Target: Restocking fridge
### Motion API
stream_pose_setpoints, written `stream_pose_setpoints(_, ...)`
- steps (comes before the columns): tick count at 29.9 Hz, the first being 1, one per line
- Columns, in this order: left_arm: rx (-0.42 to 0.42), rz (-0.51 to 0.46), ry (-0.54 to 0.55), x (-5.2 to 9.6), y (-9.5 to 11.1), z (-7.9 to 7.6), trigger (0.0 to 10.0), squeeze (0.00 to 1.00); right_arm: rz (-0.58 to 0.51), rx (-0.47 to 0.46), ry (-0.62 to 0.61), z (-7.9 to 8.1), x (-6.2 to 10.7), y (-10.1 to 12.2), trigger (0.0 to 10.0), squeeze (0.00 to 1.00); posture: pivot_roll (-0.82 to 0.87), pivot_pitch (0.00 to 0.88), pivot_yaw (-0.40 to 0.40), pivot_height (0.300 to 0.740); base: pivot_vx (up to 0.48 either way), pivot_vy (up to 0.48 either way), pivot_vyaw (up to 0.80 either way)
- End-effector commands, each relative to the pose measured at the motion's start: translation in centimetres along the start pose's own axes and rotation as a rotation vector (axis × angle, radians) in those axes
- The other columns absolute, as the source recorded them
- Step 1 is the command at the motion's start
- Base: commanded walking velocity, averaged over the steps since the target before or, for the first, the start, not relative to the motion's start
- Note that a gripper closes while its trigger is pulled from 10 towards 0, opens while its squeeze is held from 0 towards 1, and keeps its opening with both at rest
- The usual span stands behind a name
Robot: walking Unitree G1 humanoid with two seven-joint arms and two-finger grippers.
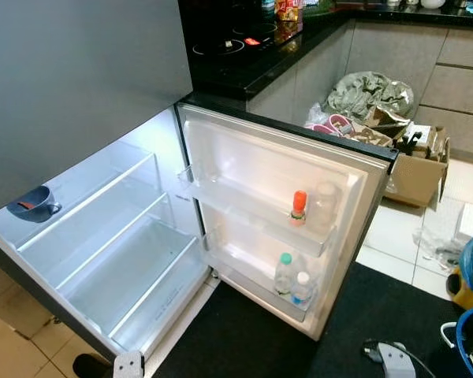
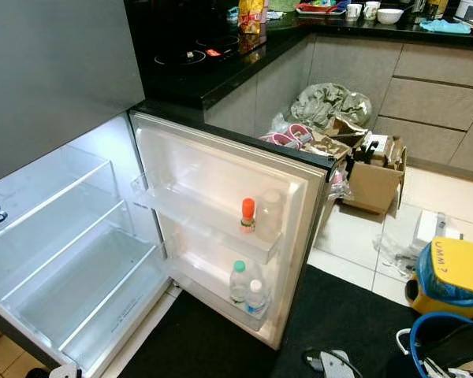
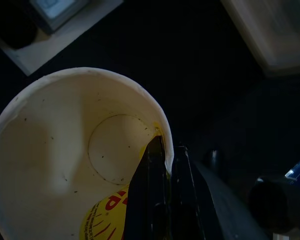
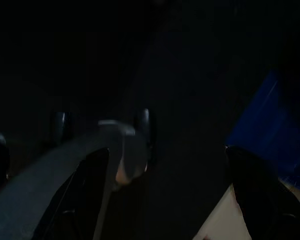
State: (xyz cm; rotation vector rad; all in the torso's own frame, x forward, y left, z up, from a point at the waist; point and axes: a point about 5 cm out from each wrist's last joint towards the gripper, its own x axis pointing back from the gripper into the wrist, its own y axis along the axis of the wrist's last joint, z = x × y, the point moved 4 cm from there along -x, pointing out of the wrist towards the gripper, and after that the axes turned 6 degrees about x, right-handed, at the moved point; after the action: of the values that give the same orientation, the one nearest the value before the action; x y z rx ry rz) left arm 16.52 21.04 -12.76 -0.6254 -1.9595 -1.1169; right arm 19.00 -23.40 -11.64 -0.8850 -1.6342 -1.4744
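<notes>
- Pinching the rim of a white paper cup [image 3: 65, 160], the left gripper [image 3: 166, 150] has one black finger inside the wall and the other outside it, closed on the cup's edge; the cup carries yellow and red print near its lower rim, low in the left wrist frame.
- The right gripper [image 4: 165, 165] sits in a very dark frame with its two fingers [image 4: 90, 185] spread wide apart and nothing between them.
- In the head views the fridge [image 1: 102, 260] stands open at the left of the frame, its lit white shelves bare except for a small dark bowl-like item [image 1: 33, 205] at the far left.
- The fridge door [image 1: 276, 213] swings out at centre; its upper rack holds an orange-capped bottle [image 1: 299, 208], and its lower rack holds two clear bottles [image 1: 292, 279] side by side.
- Behind the door, at upper right, an open cardboard box [image 1: 418, 169] sits on the tiled floor just beside a crumpled grey bag [image 1: 366, 93].
- A black countertop [image 1: 244, 55] with a hob runs along the top of the frame.
- A yellow-and-blue container [image 2: 453, 276] stands at the right edge.
</notes>
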Motion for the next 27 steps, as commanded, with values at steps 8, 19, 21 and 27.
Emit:
stream_pose_setpoints(8, -0.029, -0.007, 0.041, -0.2, 0.3, -0.1, 10.0, 0.0, -0.003, 0.054, 0.027, 0.6, -0.1, 0.3, 10.0, 0.0, -0.08, 0.008, 0.003, 0.74, 0.0, 0.0, 0.0)
stream_pose_setpoints(19, -0.069, 0.024, 0.071, 0.5, -0.9, 1.4, 10.0, 0.0, 0.054, 0.027, 0.035, 1.7, -0.1, -1.9, 10.0, 0.0, -0.04, 0.033, 0.053, 0.74, 0.0, 0.0, -0.07)
stream_pose_setpoints(21, -0.094, 0.044, 0.089, 0.7, -1.4, 2.0, 10.0, 0.0, 0.078, 0.032, 0.026, 1.7, 0.0, -2.9, 10.0, 0.0, -0.03, 0.029, 0.043, 0.74, 0.0, 0.0, -0.76)
stream_pose_setpoints(27, -0.089, 0.015, 0.058, 0.5, -0.6, 1.5, 10.0, 0.0, 0.098, 0.033, 0.012, 0.9, 0.3, -4.0, 10.0, 0.0, -0.02, 0.029, 0.046, 0.74, 0.0, 0.0, -0.63)
